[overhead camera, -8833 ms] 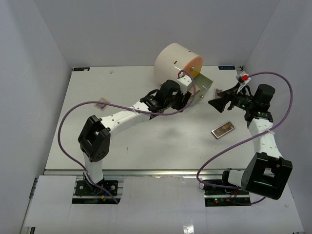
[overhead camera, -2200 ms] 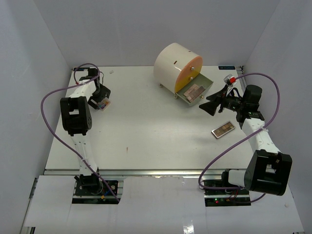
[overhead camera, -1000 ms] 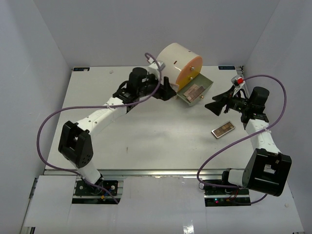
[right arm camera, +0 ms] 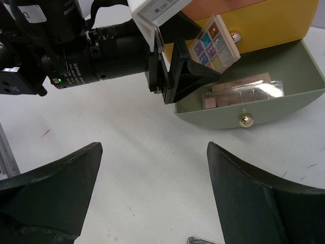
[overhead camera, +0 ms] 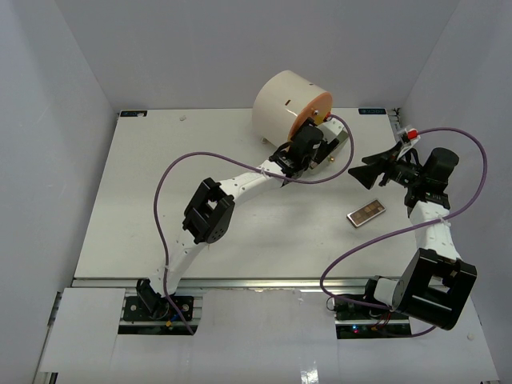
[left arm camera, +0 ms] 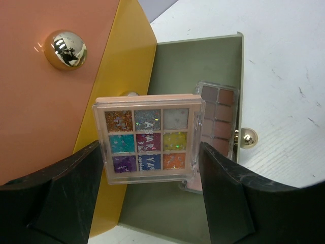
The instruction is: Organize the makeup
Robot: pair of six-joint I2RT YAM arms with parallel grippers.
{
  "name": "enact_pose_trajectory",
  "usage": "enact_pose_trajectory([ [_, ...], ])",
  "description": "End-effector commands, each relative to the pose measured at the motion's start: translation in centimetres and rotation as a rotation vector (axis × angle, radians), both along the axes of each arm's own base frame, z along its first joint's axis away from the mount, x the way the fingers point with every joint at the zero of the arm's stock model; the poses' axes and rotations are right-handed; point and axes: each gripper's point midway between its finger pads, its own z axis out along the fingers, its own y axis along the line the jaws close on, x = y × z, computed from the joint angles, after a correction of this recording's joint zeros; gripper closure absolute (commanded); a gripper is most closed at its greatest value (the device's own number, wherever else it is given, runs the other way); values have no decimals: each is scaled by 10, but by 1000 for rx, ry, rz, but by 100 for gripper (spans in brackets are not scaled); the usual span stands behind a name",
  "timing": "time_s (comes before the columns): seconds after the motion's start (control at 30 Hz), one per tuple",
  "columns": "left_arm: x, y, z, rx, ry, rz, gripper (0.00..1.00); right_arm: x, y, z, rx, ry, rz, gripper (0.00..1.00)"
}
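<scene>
My left gripper (left arm camera: 150, 152) is shut on a square glitter palette (left arm camera: 150, 140) of many colours, gripped by its two side edges. It hangs over the open green drawer (left arm camera: 167, 208) of the cream round box (overhead camera: 280, 100). In the drawer lies a pink-brown palette (left arm camera: 218, 117), partly under the held one. The right wrist view shows the held palette (right arm camera: 216, 43) above the drawer (right arm camera: 284, 109). Another brown palette (overhead camera: 366, 213) lies flat on the table to the right. My right gripper (right arm camera: 153, 147) hovers open and empty over bare table, in front of the drawer.
The box's orange front (left arm camera: 45, 91) has a gold knob (left arm camera: 65, 49), and the drawer front carries another knob (left arm camera: 248, 138). The left arm (overhead camera: 240, 180) stretches across the middle of the table (overhead camera: 160, 208). Walls close in the left, back and right sides.
My left arm has swung right from beside the round box to above the open drawer, carrying the glitter palette. The right gripper has backed off a little to the right.
</scene>
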Motion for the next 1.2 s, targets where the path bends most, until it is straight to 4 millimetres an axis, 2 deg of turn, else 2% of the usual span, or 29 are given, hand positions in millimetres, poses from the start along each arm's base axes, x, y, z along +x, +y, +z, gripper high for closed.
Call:
enact_pose_trajectory([
  [0.0, 3, 3, 40, -52, -65, 24, 42, -4, 1, 8, -3, -42, 21, 10],
  [0.17, 2, 6, 40, -54, -56, 32, 23, -4, 0, 8, -2, -40, 17, 10],
  [0.37, -6, 5, 50, -89, -36, 9, 14, -4, -2, 7, 1, -36, 13, 10],
  [0.5, -12, 7, 48, -85, -1, -4, 11, -3, -3, 5, 2, -31, 7, 10],
  [0.57, -15, 8, 49, -87, 7, -4, 2, -3, -3, 4, 3, -28, 4, 10],
  [0.73, -24, 11, 56, -117, 36, -21, 2, -4, -4, 1, -4, -25, -3, 10],
  [0.8, -32, 11, 68, -154, 56, -44, 2, -5, -5, -2, -11, -21, -7, 10],
  [0.83, -40, 14, 83, -178, 61, -62, 2, -5, -5, -3, -16, -18, -6, 10],
  [0.87, -47, 16, 91, -193, 74, -79, 2, -5, -5, -5, -25, -16, -6, 10],
  [0.9, -53, 17, 88, -197, 96, -96, 2, -6, -6, -6, -39, -14, -7, 10],
  [1.0, -81, 36, 105, -219, 128, -136, 2, -4, -12, -12, -93, 5, -39, 10],
  [1.07, -107, 60, 111, -228, 157, -162, 2, -1, -19, -21, -152, 44, -86, 10],
  [1.1, -121, 76, 132, -265, 144, -170, 2, 2, -22, -18, -184, 41, -101, 10],
  [1.13, -131, 95, 129, -270, 160, -163, 2, 6, -28, -20, -227, 51, -137, 10],
  [1.17, -140, 114, 109, -253, 197, -147, 2, 10, -36, -26, -280, 74, -184, 10],
])
